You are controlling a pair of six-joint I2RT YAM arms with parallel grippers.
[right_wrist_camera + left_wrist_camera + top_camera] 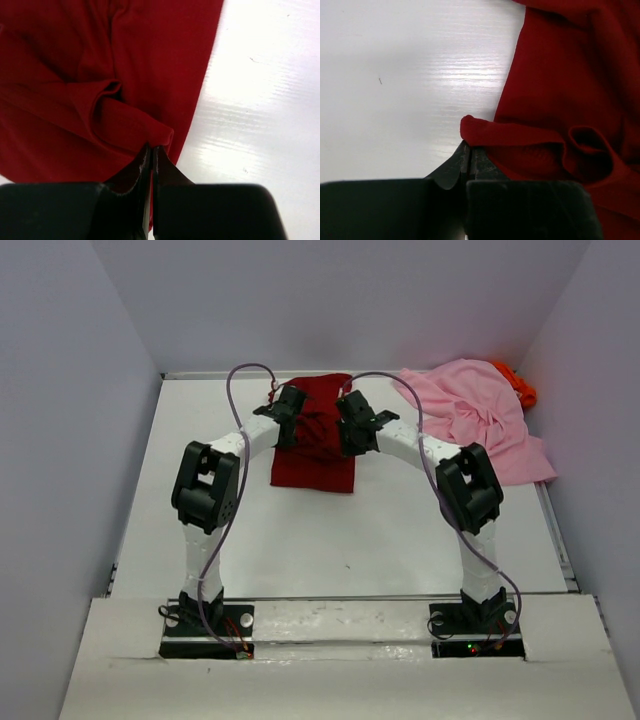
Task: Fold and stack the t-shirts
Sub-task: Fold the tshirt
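The dark red t-shirt [313, 445] lies partly folded in the middle of the table, far from the arm bases. My left gripper [469, 146] is shut on its left edge, a rolled fold of red cloth [520, 132] pinched at the fingertips. At the shirt's right edge, my right gripper [152, 146] is shut on a raised fold [125, 120]. From above, the left gripper [287, 408] and right gripper [352, 420] stand over the shirt's far half. The light pink t-shirt [480, 420] lies crumpled at the back right, the bright orange t-shirt [518, 386] peeking out behind it.
White walls [80, 440] close in the table on the left, back and right. The white tabletop [380, 540] stretches bare between the red shirt and the arm bases [340, 625]. Purple cables [232, 400] loop above both arms.
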